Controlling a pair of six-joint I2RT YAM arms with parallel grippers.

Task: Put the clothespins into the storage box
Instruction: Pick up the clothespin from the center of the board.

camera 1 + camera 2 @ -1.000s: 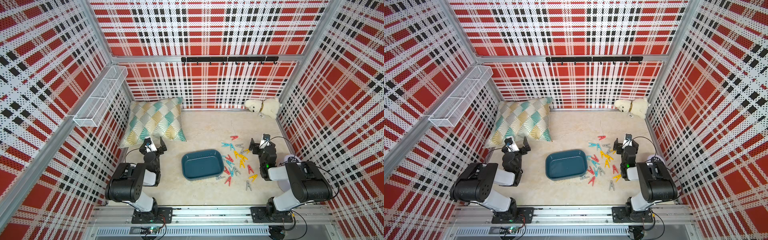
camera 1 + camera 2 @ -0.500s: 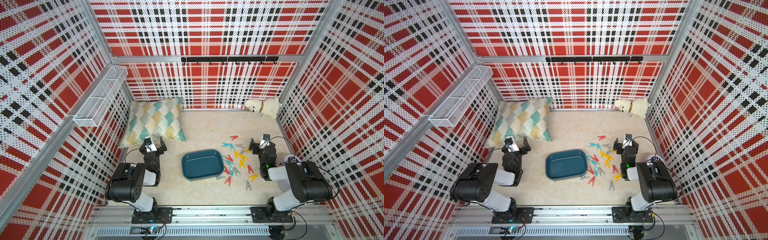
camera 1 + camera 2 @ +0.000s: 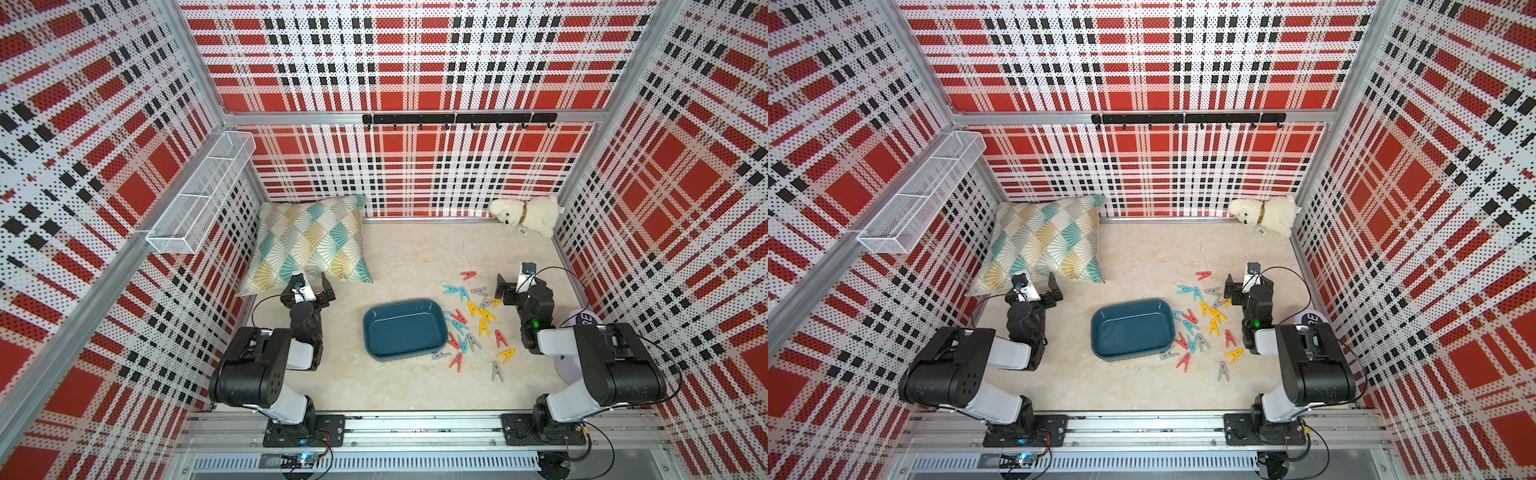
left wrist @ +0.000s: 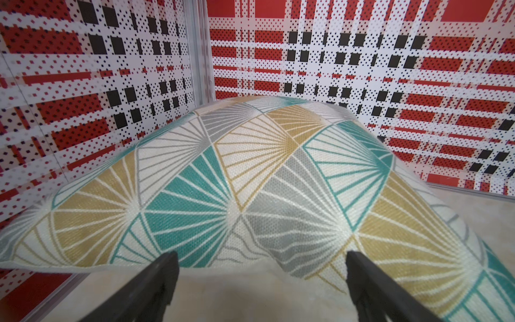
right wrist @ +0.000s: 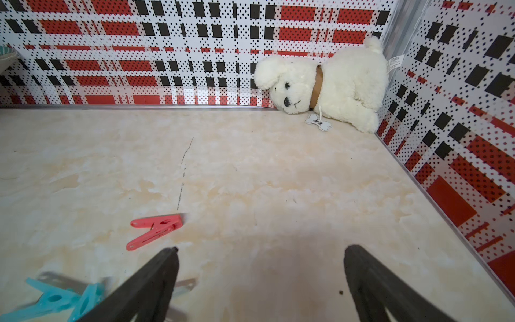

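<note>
- Clothespins [image 3: 472,308], small A-shaped plastic clips in red, yellow, light blue and grey, were scattered just beside the empty, shallow dark teal plastic storage box [image 3: 405,332].
- Right gripper [image 5: 261,251] was held wide and empty beside the pile, probably for a first pick.
- Left gripper [image 4: 260,258] was parked wide and empty by the patterned cushion [image 4: 250,181].

Roughly twenty clothespins [image 3: 483,328], one storage box [image 3: 403,332], one pillow [image 3: 309,243], one plush dog [image 3: 525,214], one wire basket [image 3: 203,195].

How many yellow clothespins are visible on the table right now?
5 yellow clothespins: four clustered between the storage box and the right hand, the fifth apart, nearer the front. Any under the right arm would be hidden.
</note>
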